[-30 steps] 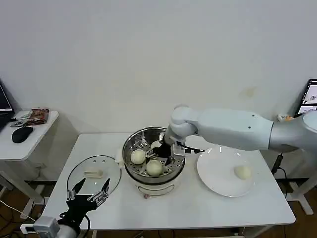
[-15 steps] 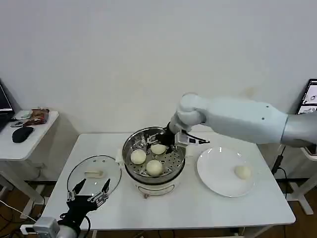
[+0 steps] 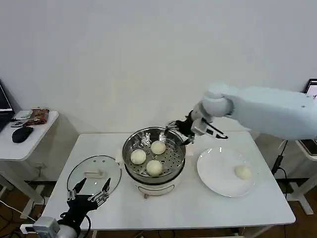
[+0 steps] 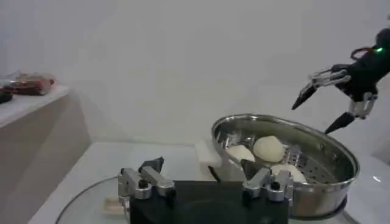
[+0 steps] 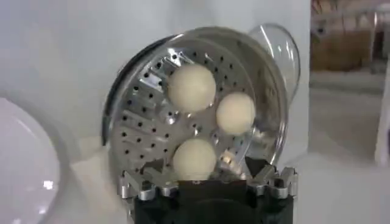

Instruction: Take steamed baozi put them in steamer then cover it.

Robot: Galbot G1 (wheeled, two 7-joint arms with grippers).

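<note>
Three baozi [image 3: 154,157] sit in the steamer [image 3: 130,157] at frame centre; a fourth baozi [image 3: 242,172] lies on the white plate [image 3: 213,173] at right. The right hand [image 3: 181,130], released and empty, hovers above the steamer's upper-right rim. The left hand [image 3: 89,192] waits open at lower left by the glass cover [image 3: 106,171] on the bench [image 3: 198,208].

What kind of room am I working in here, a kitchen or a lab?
Probably a lab or office test setup, not a kitchen: a plain white table against a bare white wall, a side desk with a black computer mouse, and a monitor's edge.

Right tool [image 3: 182,130] raised, fingers spread — left tool [image 3: 89,193] raised too, open.
</note>
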